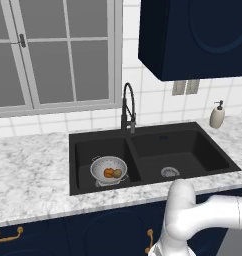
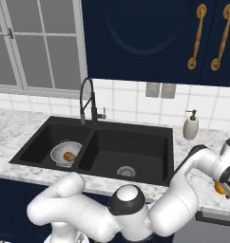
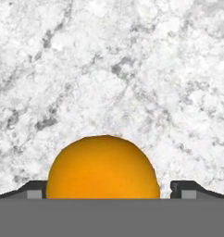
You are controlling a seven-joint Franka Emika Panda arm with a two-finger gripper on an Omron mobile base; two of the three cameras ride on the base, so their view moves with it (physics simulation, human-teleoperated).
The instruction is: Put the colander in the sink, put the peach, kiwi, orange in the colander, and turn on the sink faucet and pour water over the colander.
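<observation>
Now your hand [image 3: 104, 196] stands wide, straddling the orange [image 3: 102, 167] on the surface [image 3: 109, 69], ready to close.

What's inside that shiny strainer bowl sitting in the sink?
Two small fruits lie in the colander, in the sink's left basin: an orange-coloured one beside a dull-brown kiwi. The bowl's bottom beneath them is covered.

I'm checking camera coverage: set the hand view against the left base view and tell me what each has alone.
Hand view alone: an orange ball on marbled counter, between the tips of the open gripper.
Left base view alone: the sink, the faucet, the colander in the left basin with fruit inside, the soap bottle, the window.
Both: grey-white marbled counter.
</observation>
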